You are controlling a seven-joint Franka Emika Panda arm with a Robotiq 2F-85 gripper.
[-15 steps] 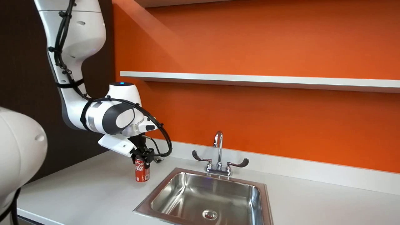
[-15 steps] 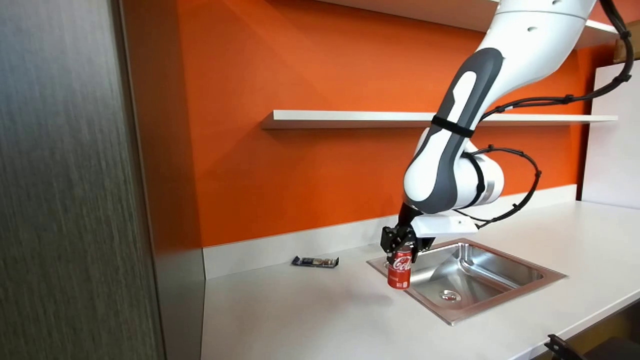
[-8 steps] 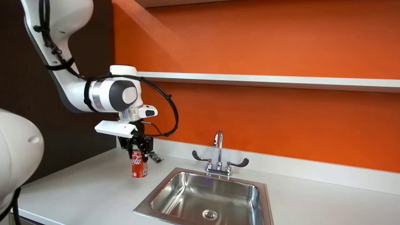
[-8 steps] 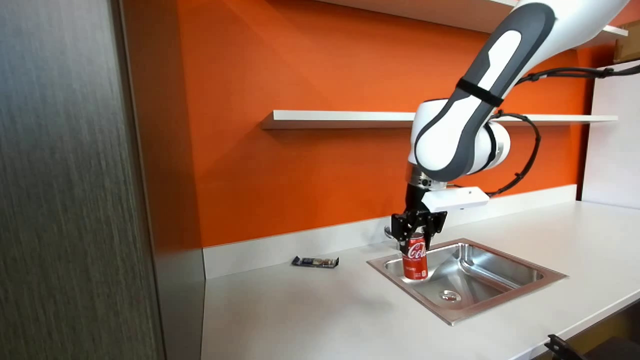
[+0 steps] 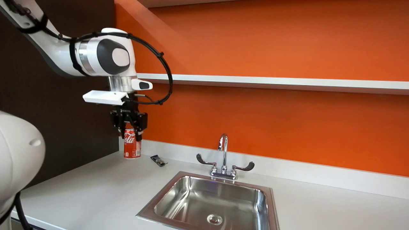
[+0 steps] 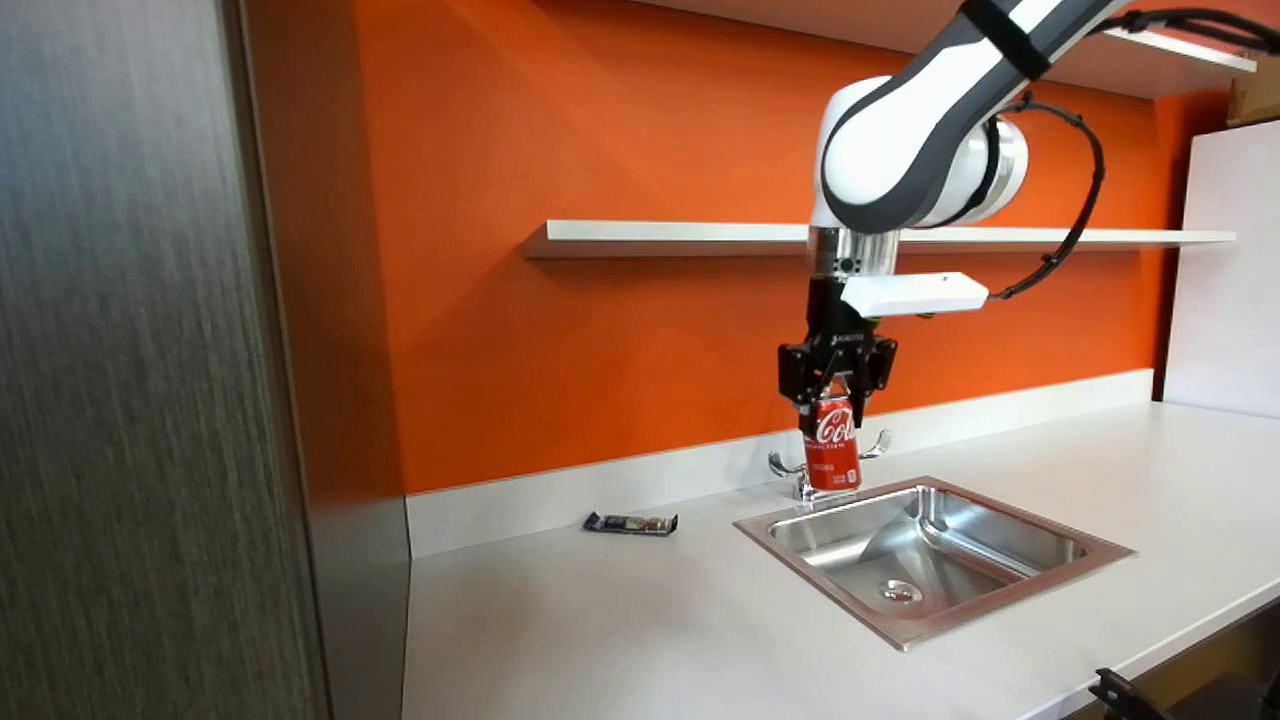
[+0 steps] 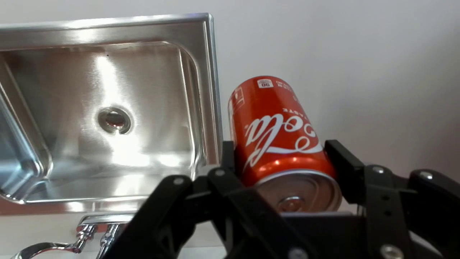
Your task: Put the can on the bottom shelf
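The claw point(image 5: 130, 135), partly spread, grips the can point(image 5: 132, 149) by its upper part, above the worktop point(image 5: 83, 191) and lower than the shelf point(image 5: 271, 80). The sink point(image 7: 154, 93) has a drain point(image 7: 114, 120) in its floor; the can's contents I cannot tell.

I can see the black gripper point(image 6: 832, 425) pointing down, its two fingers point(image 7: 343, 171) pinching the can point(image 5: 132, 147) from opposite sides. Right over the can sits the silvery wrist point(image 6: 850, 252); higher above it, the white arm point(image 6: 900, 150) bends and slants up and away.
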